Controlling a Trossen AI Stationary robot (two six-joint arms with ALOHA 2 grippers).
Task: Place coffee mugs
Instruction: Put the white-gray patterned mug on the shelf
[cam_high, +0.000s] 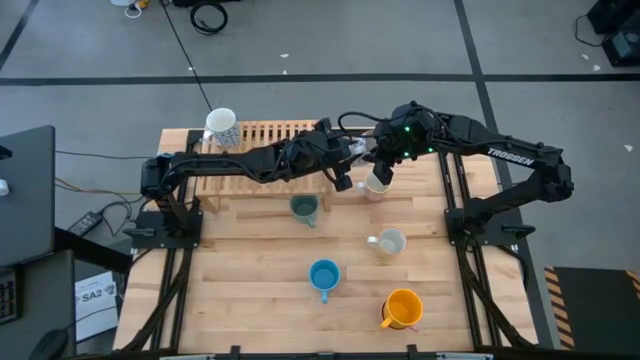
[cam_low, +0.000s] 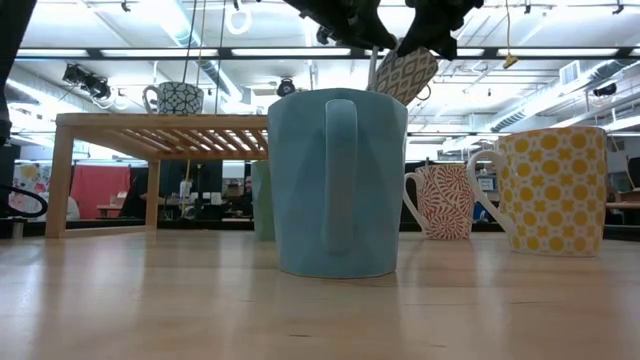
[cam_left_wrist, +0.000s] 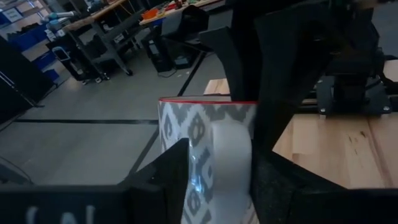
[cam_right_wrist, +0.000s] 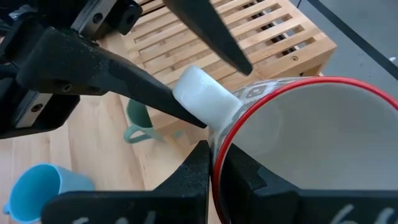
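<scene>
A white mug with a grey pattern and a red rim (cam_right_wrist: 292, 124) hangs above the table's far middle, beside the wooden rack (cam_high: 255, 150). My right gripper (cam_right_wrist: 217, 163) is shut on its rim. My left gripper (cam_left_wrist: 221, 168) reaches in from the left and stands open, one finger on each side of the mug's white handle (cam_left_wrist: 230, 155). In the low view the mug (cam_low: 405, 75) shows tilted, high over the table. Another patterned mug (cam_high: 221, 127) stands on the rack's far left corner. My right gripper pinches the mug's wall at the red rim (cam_right_wrist: 214, 152), one finger inside and one outside, slanting down from the table's right. The mug hangs tilted, clear of table and rack. My left gripper's lower finger (cam_right_wrist: 155, 93) runs close along the handle; whether it touches I cannot tell.
Standing on the table are a green mug (cam_high: 305, 208), a white mug with a red pattern (cam_high: 388, 242), a blue mug (cam_high: 323, 275) and an orange-yellow mug (cam_high: 402, 308). The rack's slatted top (cam_right_wrist: 249, 31) lies just beyond the held mug.
</scene>
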